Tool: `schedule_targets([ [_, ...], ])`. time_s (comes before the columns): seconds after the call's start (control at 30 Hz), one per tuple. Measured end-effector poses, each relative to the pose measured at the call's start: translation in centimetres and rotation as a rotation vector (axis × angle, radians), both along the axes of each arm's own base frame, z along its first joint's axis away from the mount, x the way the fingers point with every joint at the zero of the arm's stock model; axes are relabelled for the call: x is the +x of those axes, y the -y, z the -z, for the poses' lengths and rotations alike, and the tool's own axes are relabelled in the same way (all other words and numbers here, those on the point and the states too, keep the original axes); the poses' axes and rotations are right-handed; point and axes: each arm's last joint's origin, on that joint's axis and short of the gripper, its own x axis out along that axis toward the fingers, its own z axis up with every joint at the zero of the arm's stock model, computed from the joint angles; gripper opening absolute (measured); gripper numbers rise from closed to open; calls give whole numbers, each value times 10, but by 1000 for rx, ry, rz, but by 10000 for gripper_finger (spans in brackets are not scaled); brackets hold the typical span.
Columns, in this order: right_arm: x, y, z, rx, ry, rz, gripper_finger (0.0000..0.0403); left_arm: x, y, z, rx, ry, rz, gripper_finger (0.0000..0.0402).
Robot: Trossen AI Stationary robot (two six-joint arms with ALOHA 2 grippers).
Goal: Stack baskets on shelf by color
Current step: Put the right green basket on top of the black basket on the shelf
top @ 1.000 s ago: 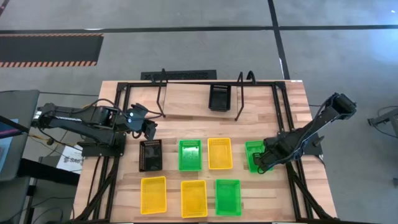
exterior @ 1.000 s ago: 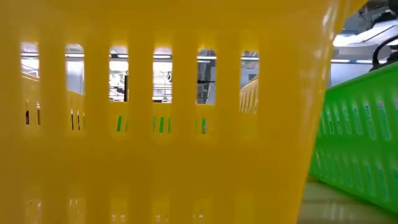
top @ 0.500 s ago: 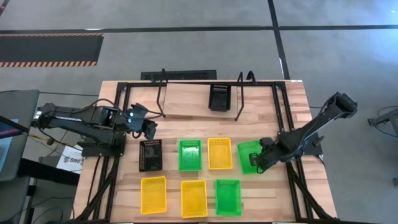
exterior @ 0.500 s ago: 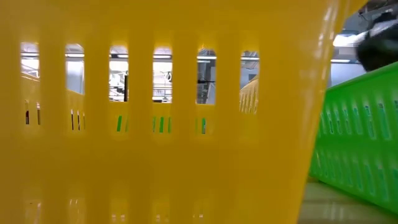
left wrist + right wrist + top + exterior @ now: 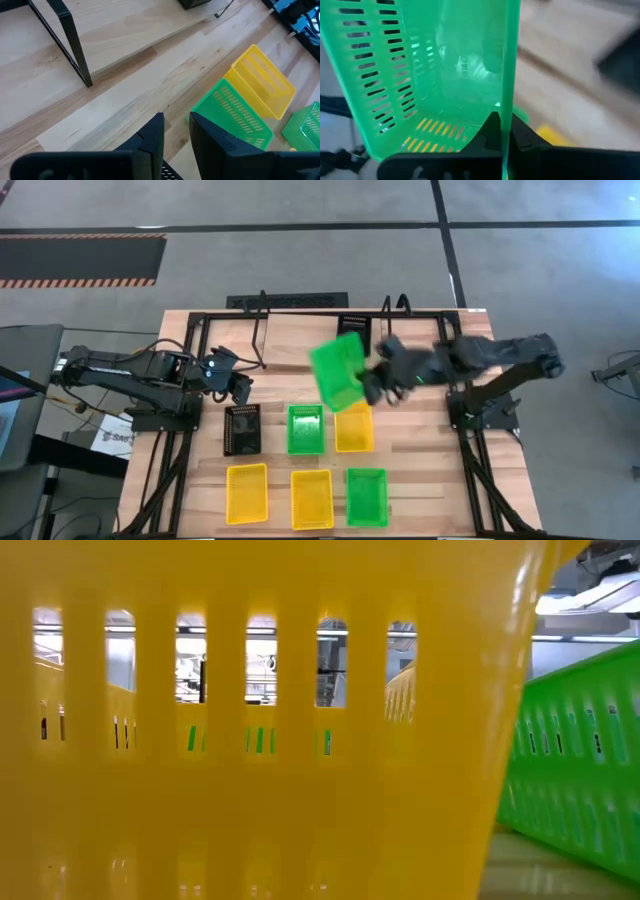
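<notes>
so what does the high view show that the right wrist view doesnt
Only the high view shows the whole layout: the shelf with a black basket on it, the black basket on the table, three yellow baskets, two more green ones, and the waiting left hand. Only the right wrist view shows the right hand with its fingers pinching the wall of the lifted green basket. Both show that basket tilted in the air.

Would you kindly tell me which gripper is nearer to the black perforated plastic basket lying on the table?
The left gripper is nearer to the black perforated plastic basket. The right gripper, carrying a green basket, is farther away.
</notes>
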Motion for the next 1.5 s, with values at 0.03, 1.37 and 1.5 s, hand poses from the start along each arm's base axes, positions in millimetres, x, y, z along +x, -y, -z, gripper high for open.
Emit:
schedule_targets([
  [0.03,13,7,-8,-38,0,-31,5,0,0,0,0,0,0,77],
  [1.37,153,171,100,185,-367,461,4,-1,0,1,-10,-14,15,77],
  [1.5,155,164,104,197,-377,467,4,-1,1,1,-13,-16,22,77],
])
